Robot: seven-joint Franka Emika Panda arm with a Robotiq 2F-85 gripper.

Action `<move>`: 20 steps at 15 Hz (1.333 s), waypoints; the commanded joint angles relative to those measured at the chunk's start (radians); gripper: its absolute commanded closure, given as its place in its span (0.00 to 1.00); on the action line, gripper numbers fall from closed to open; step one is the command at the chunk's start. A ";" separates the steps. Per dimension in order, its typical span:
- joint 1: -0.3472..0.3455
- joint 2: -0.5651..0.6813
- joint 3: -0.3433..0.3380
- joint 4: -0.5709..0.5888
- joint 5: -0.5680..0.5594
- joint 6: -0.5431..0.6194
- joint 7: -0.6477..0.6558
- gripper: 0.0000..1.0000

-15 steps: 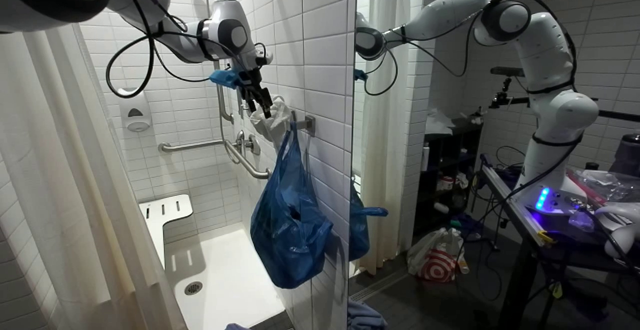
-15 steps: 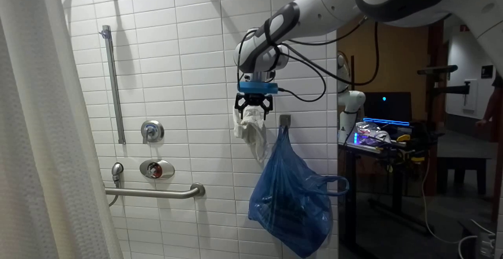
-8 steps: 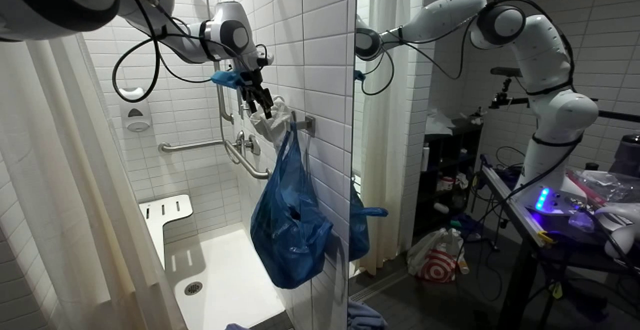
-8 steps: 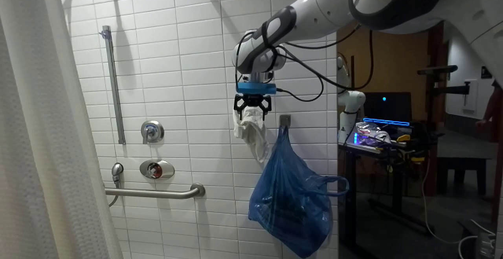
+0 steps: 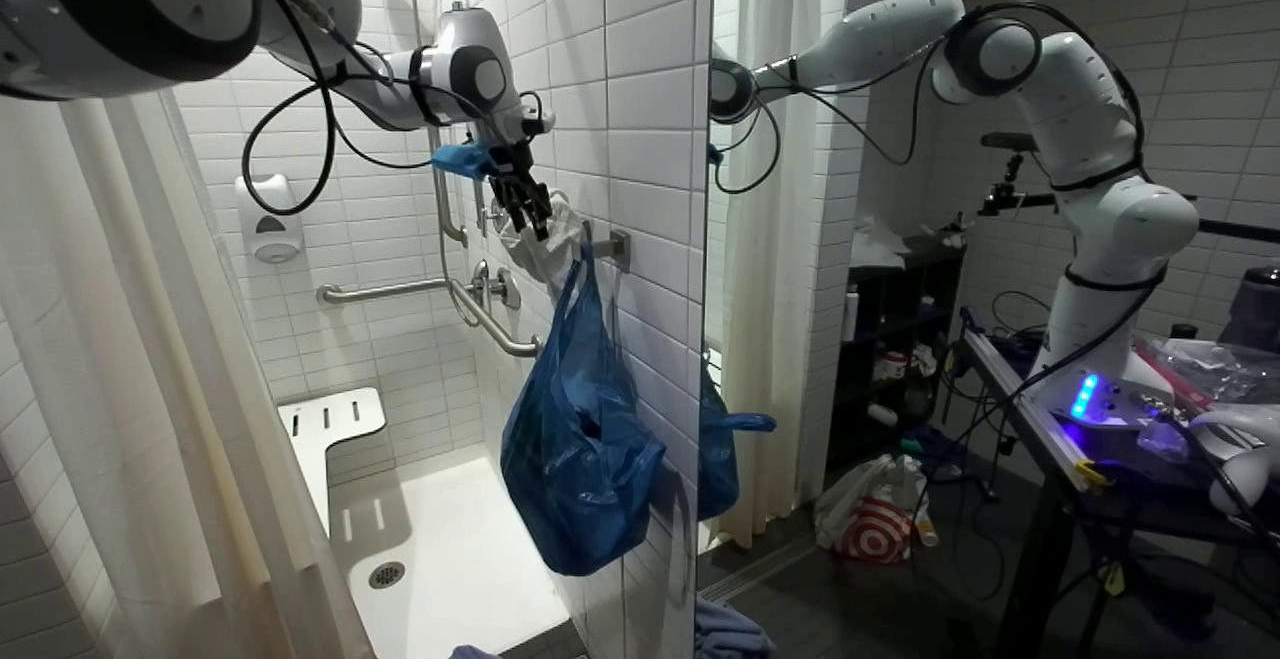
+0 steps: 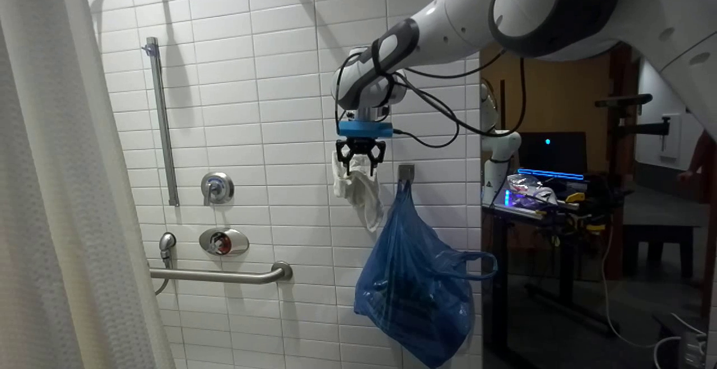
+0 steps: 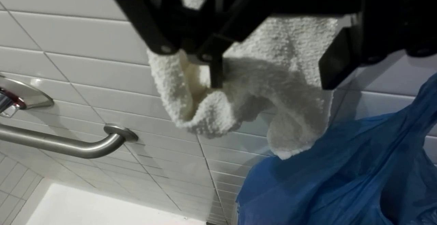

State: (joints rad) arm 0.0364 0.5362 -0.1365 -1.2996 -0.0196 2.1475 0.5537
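A white terry cloth (image 7: 297, 129) hangs in folds against the tiled wall; what holds it up is hidden. In both exterior views the cloth (image 5: 550, 264) (image 6: 361, 192) is directly below and behind my black gripper (image 5: 531, 234) (image 6: 360, 173). In the wrist view the gripper (image 7: 272, 86) stands open, its fingers wide apart with the cloth spread across the gap. One finger (image 7: 216, 76) overlaps a fold of the cloth; whether it touches, I cannot tell. The opposite finger (image 7: 336, 61) lies near the cloth's edge. A blue plastic bag (image 5: 580, 439) (image 6: 414, 290) (image 7: 334, 180) hangs beside and below the cloth.
The bag hangs from a metal wall hook (image 5: 620, 251) (image 6: 406, 171) close to the gripper. A steel grab bar (image 6: 224, 275) (image 7: 78, 148) and shower valves (image 6: 217, 188) project from the wall. A curtain (image 5: 170, 369) hangs opposite. A mirror (image 5: 780, 239) adjoins the tiles.
My gripper has lowered slightly and its fingers have drawn closer together, though a wide gap stays between them. Cloth and blue bag look unchanged.
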 commanded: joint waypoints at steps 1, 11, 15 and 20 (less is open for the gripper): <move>-0.013 0.042 0.011 0.076 0.011 -0.036 -0.016 0.59; 0.007 0.017 0.000 0.051 -0.017 0.035 0.000 0.98; 0.036 -0.016 -0.020 -0.002 -0.060 0.176 0.034 0.98; 0.102 -0.008 -0.114 -0.044 -0.187 0.475 0.214 0.98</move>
State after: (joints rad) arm 0.0887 0.5483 -0.1801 -1.2934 -0.1274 2.4887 0.6484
